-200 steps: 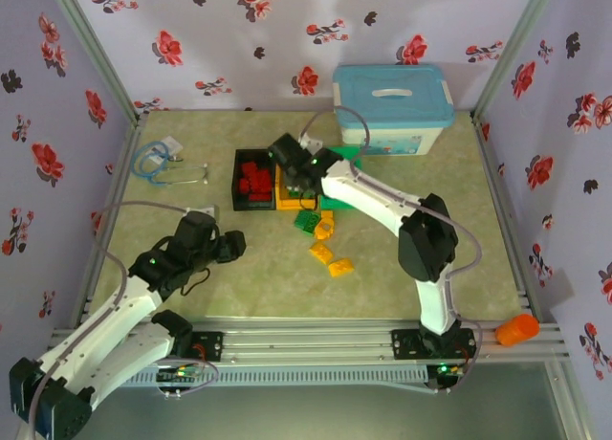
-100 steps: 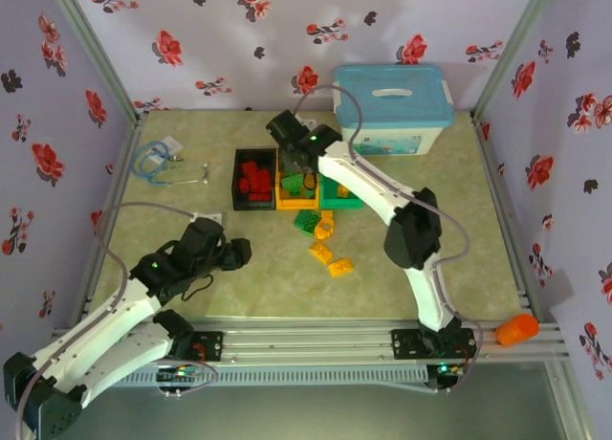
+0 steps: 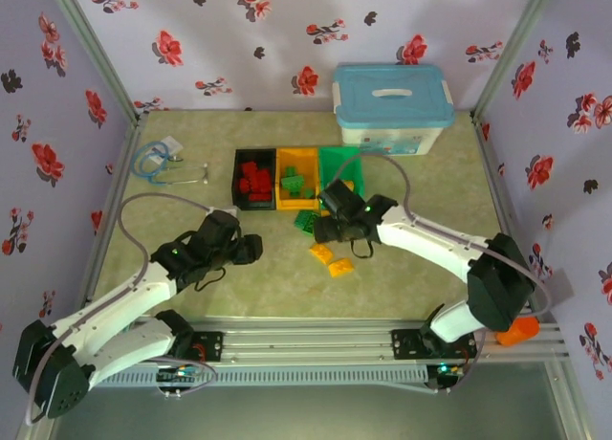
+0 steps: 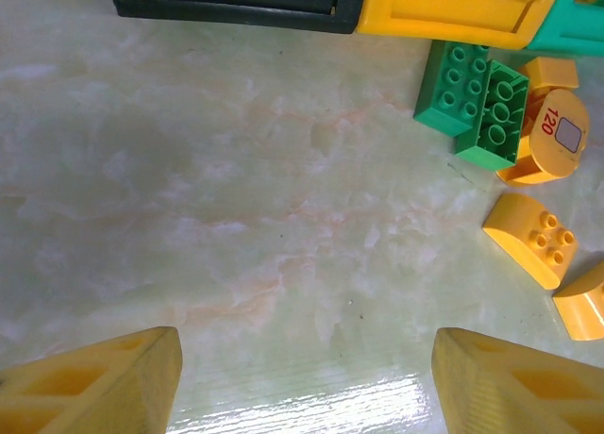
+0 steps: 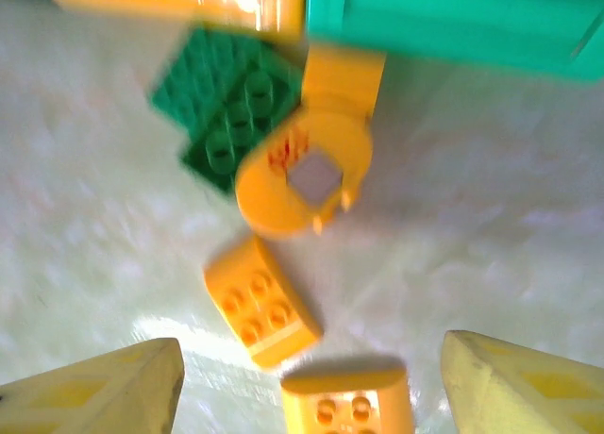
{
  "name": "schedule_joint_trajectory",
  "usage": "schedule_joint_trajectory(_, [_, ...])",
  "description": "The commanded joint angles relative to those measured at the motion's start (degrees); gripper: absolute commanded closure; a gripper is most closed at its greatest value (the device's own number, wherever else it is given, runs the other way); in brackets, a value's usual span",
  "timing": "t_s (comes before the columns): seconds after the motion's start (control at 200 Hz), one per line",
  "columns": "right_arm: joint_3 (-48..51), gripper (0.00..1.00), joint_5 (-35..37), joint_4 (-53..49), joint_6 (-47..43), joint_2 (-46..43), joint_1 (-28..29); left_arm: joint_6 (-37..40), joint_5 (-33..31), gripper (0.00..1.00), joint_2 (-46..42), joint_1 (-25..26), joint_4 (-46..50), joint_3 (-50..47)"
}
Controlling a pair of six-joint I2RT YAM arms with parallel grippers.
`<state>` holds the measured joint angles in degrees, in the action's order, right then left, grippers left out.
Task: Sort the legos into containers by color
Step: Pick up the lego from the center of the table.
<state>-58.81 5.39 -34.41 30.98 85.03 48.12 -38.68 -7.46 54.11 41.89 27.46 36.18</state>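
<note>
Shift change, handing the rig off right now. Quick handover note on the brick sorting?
Left end effector: open, empty, low over bare table in front of the black bin.
Right end effector: open, empty, over the loose yellow bricks.
Done: red bricks are in the black bin.
Check: the orange bin seems to hold a green piece.
Left: two green bricks for the green bin, and several yellow bricks on the table.

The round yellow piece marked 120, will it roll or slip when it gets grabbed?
The round yellow piece looks like hard glossy plastic, so probably stiff, light and slippery. It lies flat, printed face up, so a push would likely slide it, not roll it. Its curved rim may squirt out of a pinch.
</note>
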Motion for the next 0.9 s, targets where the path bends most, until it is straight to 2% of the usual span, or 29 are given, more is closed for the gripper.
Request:
schedule_joint_trajectory(0.0, [3.64, 0.26, -5.15, 7.29, -3.25, -1.8, 1.31, 0.54, 1.0, 0.3, 1.35, 0.39, -3.17, 1.08])
schedule_joint_trajectory(0.245, [2.12, 0.27, -6.03, 9.31, -6.08, 7.89, 1.78, -0.5, 1.55, 0.3, 0.18, 0.39, -2.68, 0.5])
schedule_joint_trajectory(0.43, [-1.15, 0.33, -1.19, 7.45, -6.42, 15.91, 3.59, -0.41, 0.03, 0.3, -3.78, 0.39, 0.74, -0.01])
schedule_joint_trajectory(0.51, [-2.73, 0.43, 1.1, 5.75, -6.53, 17.76, 5.06, -0.36, -0.52, 0.3, -5.23, 0.37, 1.77, -0.39])
schedule_joint_trajectory(0.675, [-6.89, 0.81, 6.09, 1.19, -6.64, 18.54, 8.04, -0.37, -1.06, 0.3, -5.64, 0.3, 1.93, -0.85])
schedule_joint_trajectory(0.725, [-7.92, 0.84, 6.29, 0.56, -6.73, 17.84, 8.07, -0.3, -1.02, 0.3, -5.39, 0.3, 1.74, -0.68])
schedule_joint_trajectory(0.81, [-10.2, 0.84, 8.71, -0.26, -7.32, 14.67, 7.51, -0.1, -1.06, 0.3, -4.92, 0.34, 1.71, -0.24])
schedule_joint_trajectory(0.895, [-13.6, 0.83, 8.5, -0.75, -8.41, 11.63, 3.74, -0.08, -1.06, 0.3, -4.71, 0.29, 1.89, 0.15])
